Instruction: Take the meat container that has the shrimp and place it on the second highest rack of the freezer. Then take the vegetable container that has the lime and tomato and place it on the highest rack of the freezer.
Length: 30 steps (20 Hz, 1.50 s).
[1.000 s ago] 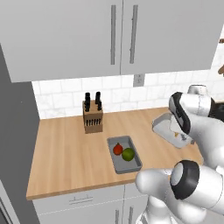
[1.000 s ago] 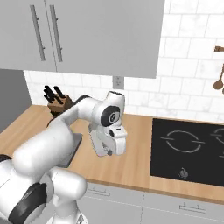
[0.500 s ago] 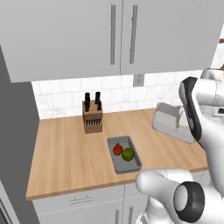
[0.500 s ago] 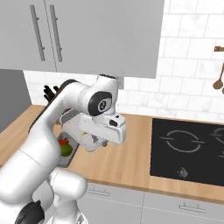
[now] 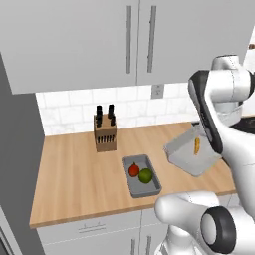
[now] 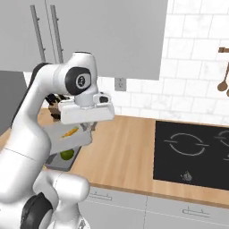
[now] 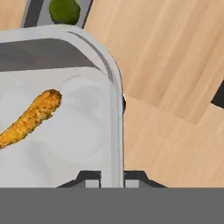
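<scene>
Gripper pinched on the meat container rim; we judge it light, stiff, probably tippy, shrimp loose.

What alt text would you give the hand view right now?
The pincer is shut on the rim of a pale tray holding an orange shrimp, lifted above the wooden counter. At the top edge, the lime sits in a second, darker tray below.
</scene>
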### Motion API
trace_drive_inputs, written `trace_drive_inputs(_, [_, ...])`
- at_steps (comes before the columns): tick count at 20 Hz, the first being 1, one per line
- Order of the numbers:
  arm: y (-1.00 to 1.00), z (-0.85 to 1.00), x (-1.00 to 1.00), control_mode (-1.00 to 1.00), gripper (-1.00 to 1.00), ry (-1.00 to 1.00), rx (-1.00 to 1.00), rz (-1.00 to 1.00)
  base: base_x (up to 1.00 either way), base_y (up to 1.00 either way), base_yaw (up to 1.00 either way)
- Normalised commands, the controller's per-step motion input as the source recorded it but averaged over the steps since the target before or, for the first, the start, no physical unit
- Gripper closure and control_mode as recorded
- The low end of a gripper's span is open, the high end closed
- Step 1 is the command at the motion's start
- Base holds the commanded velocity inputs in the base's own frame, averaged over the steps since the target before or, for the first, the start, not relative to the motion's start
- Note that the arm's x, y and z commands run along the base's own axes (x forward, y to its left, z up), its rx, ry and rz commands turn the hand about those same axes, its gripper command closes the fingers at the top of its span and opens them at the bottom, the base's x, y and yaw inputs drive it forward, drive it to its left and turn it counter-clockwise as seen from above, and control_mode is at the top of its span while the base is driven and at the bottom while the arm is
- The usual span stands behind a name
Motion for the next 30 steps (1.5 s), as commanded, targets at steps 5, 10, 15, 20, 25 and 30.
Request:
trace_drive_inputs(5, [0.30, 0.10, -0.16, -1.00, 1.00, -0.01, 0.00, 0.65, 0.00, 0.00, 0.00])
trace_drive_inputs(10, [0.36, 0.00, -0.36, -1.00, 1.00, -0.12, 0.05, 0.56, 0.00, 0.00, 0.00])
trace_drive_inputs(15, [0.23, 0.00, -0.72, -1.00, 1.00, -0.23, 0.08, 0.51, 0.00, 0.00, 0.00])
trace_drive_inputs(20, [0.00, 0.16, -0.19, -1.00, 1.00, -0.07, 0.37, 0.37, 0.00, 0.00, 0.00])
trace_drive_inputs(25, [-0.01, 0.62, 0.61, -1.00, 1.00, 0.17, 0.58, -0.21, 0.00, 0.00, 0.00])
trace_drive_inputs(30, [0.04, 0.46, 0.38, -1.00, 1.00, 0.24, 0.36, -0.45, 0.00, 0.00, 0.00])
